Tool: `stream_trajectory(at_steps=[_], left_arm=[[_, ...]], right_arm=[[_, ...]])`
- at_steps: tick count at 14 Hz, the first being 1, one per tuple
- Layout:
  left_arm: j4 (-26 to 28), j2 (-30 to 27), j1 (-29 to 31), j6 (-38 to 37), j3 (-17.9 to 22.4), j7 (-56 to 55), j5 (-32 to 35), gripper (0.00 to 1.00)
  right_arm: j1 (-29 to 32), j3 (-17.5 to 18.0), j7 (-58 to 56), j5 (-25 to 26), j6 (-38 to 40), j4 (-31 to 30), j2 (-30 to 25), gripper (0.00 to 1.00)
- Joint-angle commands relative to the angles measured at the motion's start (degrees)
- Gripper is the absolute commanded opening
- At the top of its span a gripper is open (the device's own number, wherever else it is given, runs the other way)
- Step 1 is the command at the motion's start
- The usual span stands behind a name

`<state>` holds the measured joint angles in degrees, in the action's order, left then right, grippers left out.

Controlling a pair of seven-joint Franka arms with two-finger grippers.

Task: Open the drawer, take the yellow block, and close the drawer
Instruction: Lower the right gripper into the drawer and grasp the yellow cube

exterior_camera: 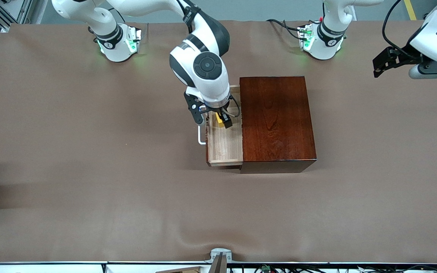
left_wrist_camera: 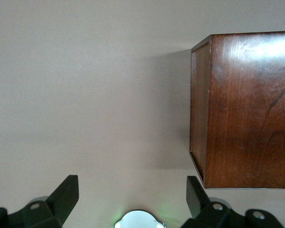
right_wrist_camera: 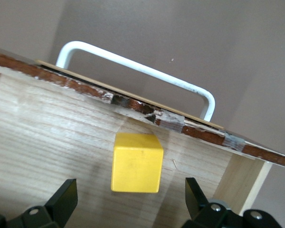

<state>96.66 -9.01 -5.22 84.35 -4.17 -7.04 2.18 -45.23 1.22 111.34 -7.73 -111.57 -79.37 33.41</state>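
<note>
The right gripper point(exterior_camera: 218, 118) hangs above the pulled-out drawer point(exterior_camera: 224, 146), its two dark fingers spread wide and holding nothing. In the right wrist view the yellow block point(right_wrist_camera: 136, 162) lies on the drawer floor between the two fingertips point(right_wrist_camera: 61, 202), clear of both, with bare wood showing on either side of it. The block rests just beside the inner face of the drawer's front panel, at the part of the tray farther from the front camera.

There is one block, one drawer, one box and one handle. The block is a small, plain, bright yellow cube with smooth matte faces. The drawer is a shallow tray of pale, straight-grained wood. The top edge of its reddish-brown front panel is chipped and scuffed, with grey worn patches. The white handle point(right_wrist_camera: 137, 71) is a thin rounded bar bent into a U and fixed to the outer face of that panel. It points toward the right arm's end of the table.

The box point(exterior_camera: 275, 123) is a glossy mahogany-coloured block with a flat, reflective top and visible dark grain. It stands on a smooth brown table cover point(exterior_camera: 89, 170) with a few soft ripples near the front camera.

The left gripper point(exterior_camera: 383, 64) waits in the air over the left arm's end of the table, well apart from the box. Its fingers point(left_wrist_camera: 61, 199) are spread wide and empty.
</note>
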Motion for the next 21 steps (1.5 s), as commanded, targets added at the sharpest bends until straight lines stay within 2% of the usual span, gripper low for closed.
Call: stream_trajectory(at_steps=[1,10,11,12,13,14,15,21], left_arm=[[-0.51,0.13,0.30,0.29,-0.40,-0.17,-0.95,1.00],[-0.42,0.22,0.21,0.29,-0.49,-0.17,-0.95,1.00],[-0.42,0.22,0.29,0.37,-0.67,-0.17,-0.95,1.00],[-0.51,0.22,0.30,0.29,-0.84,-0.17,-0.95,1.00],[-0.51,0.22,0.30,0.29,-0.84,-0.17,-0.95,1.00],[-0.42,0.22,0.30,0.37,-0.84,-0.17,-0.95,1.00],[-0.51,0.31,0.30,0.38,-0.84,-0.17,-0.95,1.00],[-0.51,0.31,0.29,0.38,-1.89,-0.35,-0.95,1.00]], right_arm=[[-0.74,-0.60,2.65,-0.18,-0.31,0.53,0.86,1.00],[-1.97,-0.60,4.85,0.17,-2.51,0.00,3.41,1.00],[-2.06,-0.60,4.76,0.52,-2.51,0.00,3.41,0.83],[-2.06,-0.60,4.85,0.53,-2.51,0.00,3.41,0.50],[-2.23,-0.60,4.94,0.53,-2.51,-0.09,3.41,0.29],[-2.32,-0.60,4.94,0.53,-2.51,-0.09,3.50,0.03],[-2.32,-0.60,5.02,0.53,-2.43,0.00,3.41,0.00],[-1.80,-0.78,5.11,0.35,-1.63,1.40,2.54,0.00]])
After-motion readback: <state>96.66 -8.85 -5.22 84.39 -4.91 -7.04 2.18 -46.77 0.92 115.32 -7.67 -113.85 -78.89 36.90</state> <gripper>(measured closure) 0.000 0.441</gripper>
